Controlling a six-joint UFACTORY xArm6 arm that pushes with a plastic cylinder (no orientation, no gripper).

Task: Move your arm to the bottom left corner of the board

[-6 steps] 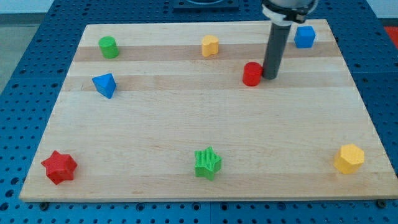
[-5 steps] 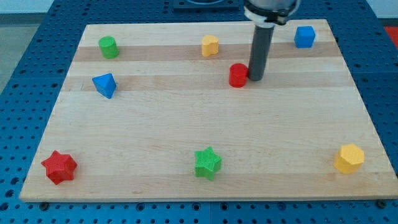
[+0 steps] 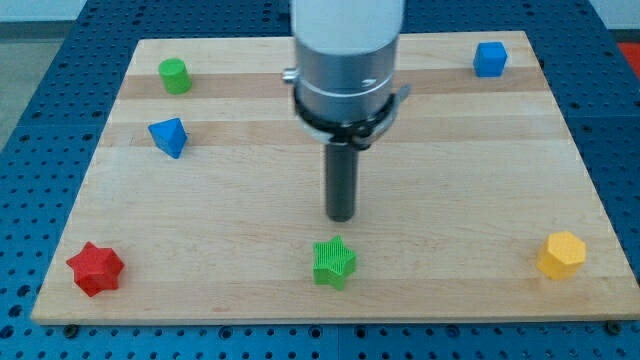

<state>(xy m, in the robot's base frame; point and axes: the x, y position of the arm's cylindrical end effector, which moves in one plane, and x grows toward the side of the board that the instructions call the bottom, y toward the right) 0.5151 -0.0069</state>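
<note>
My tip [image 3: 341,217] rests on the pale wooden board [image 3: 480,180] near its middle; it is a bare dark rod with nothing to open or close. Just below it, not touching, sits the green star block [image 3: 334,262]. The bottom left corner lies far to its lower left, beside the red star block [image 3: 95,268]. A blue pyramid-like block [image 3: 168,136] and a green cylinder block [image 3: 174,75] lie to its upper left, a blue cube [image 3: 489,58] to its upper right, and a yellow hexagonal block [image 3: 561,254] to its lower right. No writing is legible.

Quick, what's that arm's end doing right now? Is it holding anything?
No pincer: my tip holds nothing.
It sits just above the green star block, apart from it.
</note>
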